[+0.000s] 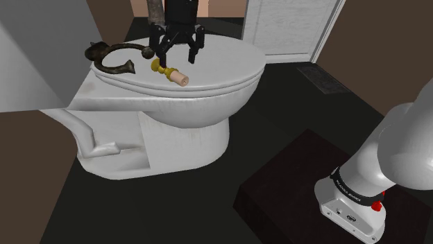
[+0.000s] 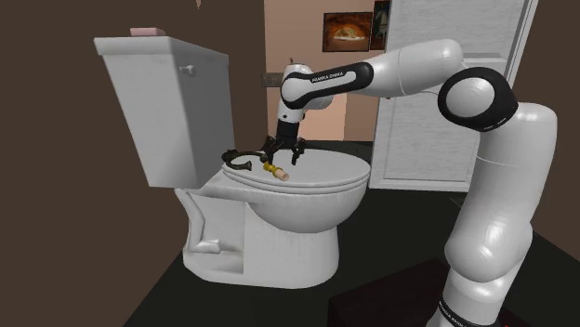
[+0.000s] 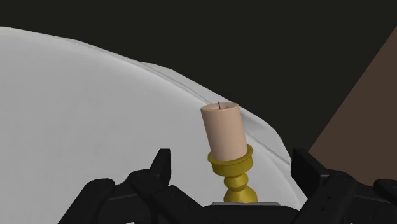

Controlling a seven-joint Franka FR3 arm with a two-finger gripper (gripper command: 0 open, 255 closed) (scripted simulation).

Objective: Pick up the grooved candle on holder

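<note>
The gripper [image 1: 178, 57] hangs fingers-down at the upper middle of the shoulder view, released, its two fingers spread wide and clasping nothing. In the second exterior view the arm arches from the lower right over to the centre, wrist bent downward. Just below it the candle on its gold holder [image 1: 171, 72] lies on its side on the white toilet lid [image 1: 225, 66], its long axis slanting, wax end toward the shoulder view's lower right.

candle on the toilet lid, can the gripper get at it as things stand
Probably yes: the open gripper hangs above the candle, a finger either side of it in the wrist view, nothing between. The dark curved piece lies beside it.
</note>
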